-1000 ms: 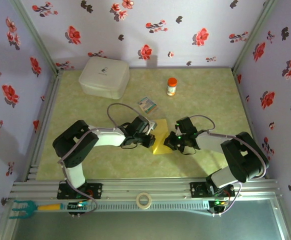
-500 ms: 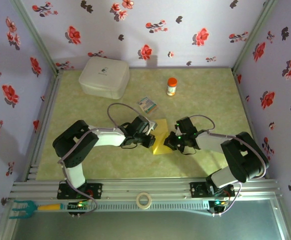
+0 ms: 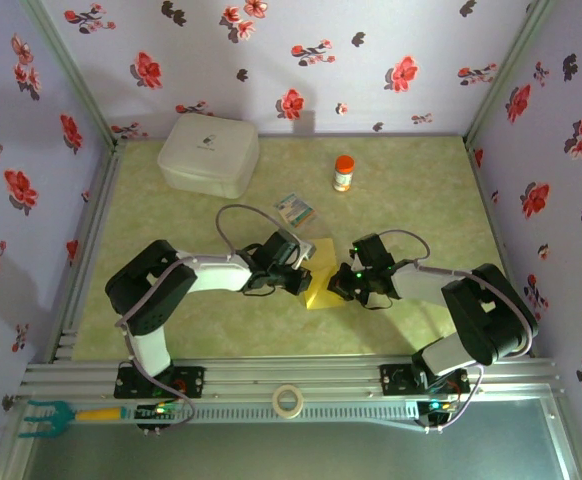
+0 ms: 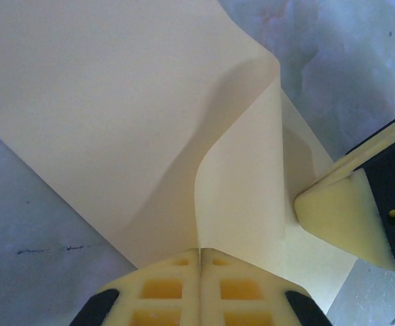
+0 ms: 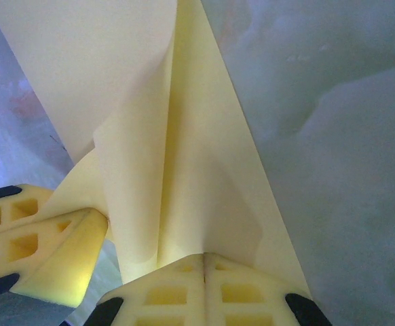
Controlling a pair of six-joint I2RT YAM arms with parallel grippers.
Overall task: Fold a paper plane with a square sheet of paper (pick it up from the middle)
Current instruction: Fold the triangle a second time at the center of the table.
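Jaws of the left gripper (image 4: 199,255) and the right gripper (image 5: 204,258) are pressed together, each clamped on the square sheet of paper (image 3: 323,268) at mid-table (image 3: 171,220). The sheet curls up between them in a loose, unflattened fold. Folding looks barely begun, and the dart's creases all appear left to make. Farther off sit a printed packet (image 3: 295,209), a bottle (image 3: 343,173) and a white box (image 3: 209,153).
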